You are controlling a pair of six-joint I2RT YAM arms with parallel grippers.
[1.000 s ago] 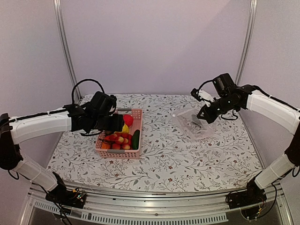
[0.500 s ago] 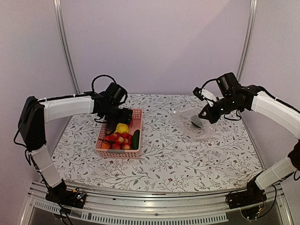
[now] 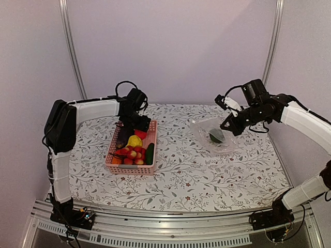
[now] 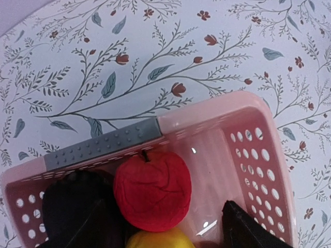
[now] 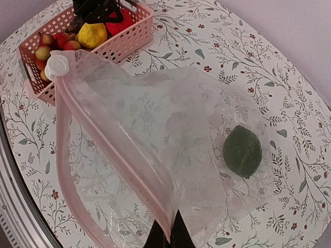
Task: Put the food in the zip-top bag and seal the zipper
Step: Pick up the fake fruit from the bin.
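My left end effector (image 3: 134, 121), jaws spread, has moved back to the far end of the basket (image 4: 207, 119), above the food (image 3: 132, 152). My right end effector (image 5: 168, 235) stays pinched on the zipper (image 5: 103, 150) and holds the zip-top bag (image 5: 155, 119) open above the desk (image 3: 181, 175). A green piece (image 5: 242, 151) lies inside the bag.

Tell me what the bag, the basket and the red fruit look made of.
Bag: thin clear plastic film, glossy; it crinkles and the printed table shows through. Basket: stiff pink moulded plastic, smooth with glints, rows of holes. Red fruit: matte and creased, perhaps foam or soft rubber; hard to say.
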